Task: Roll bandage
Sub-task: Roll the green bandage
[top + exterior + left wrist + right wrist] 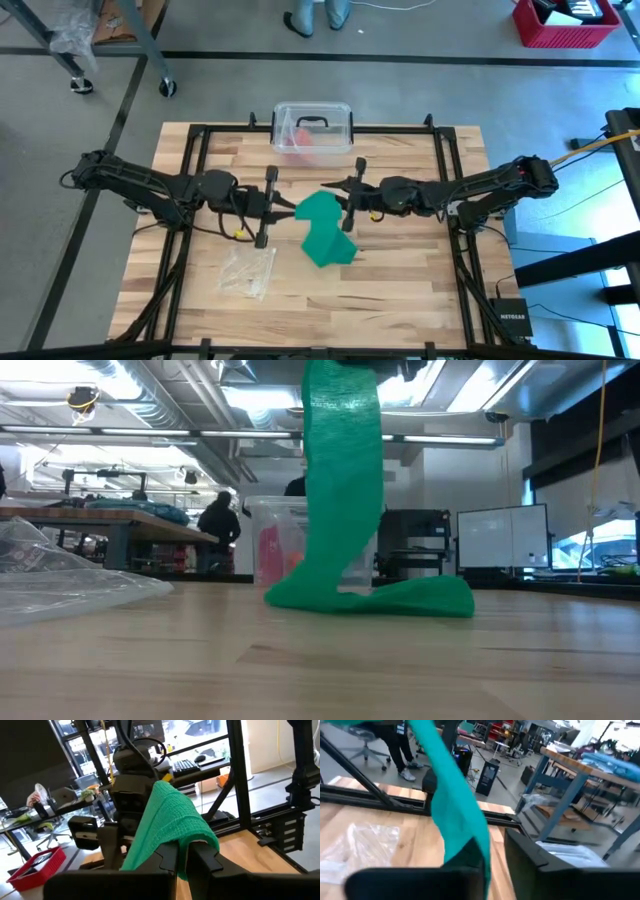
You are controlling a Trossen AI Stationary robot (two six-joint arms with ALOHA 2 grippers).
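The green bandage (320, 212) is held up over the middle of the table between my two grippers, which face each other level. From there it hangs as a broad strip (340, 480), and its lower end lies crumpled on the wood (380, 598). My left gripper (292, 208) comes from the table's left and is shut on the bandage's upper end. My right gripper (347, 207) comes from the right. Its fingers stand slightly apart (495, 855), and the strip (455, 810) runs down past one of them. My left gripper has the bandage's upper end (175, 827) between and over its two fingertips, coming level from the table's left. The cloth drapes over the fingers (202, 855) in what looks like more than one layer, and the rest hangs down to the table. My right gripper has the strip's edge (482, 850) beside one finger (465, 865); I cannot tell whether it touches.
A clear plastic box with a black handle (312, 125) stands at the table's far edge, behind the bandage. A clear plastic wrapper (248, 270) lies near the front left. Black frame rails (190, 200) run along the table's sides.
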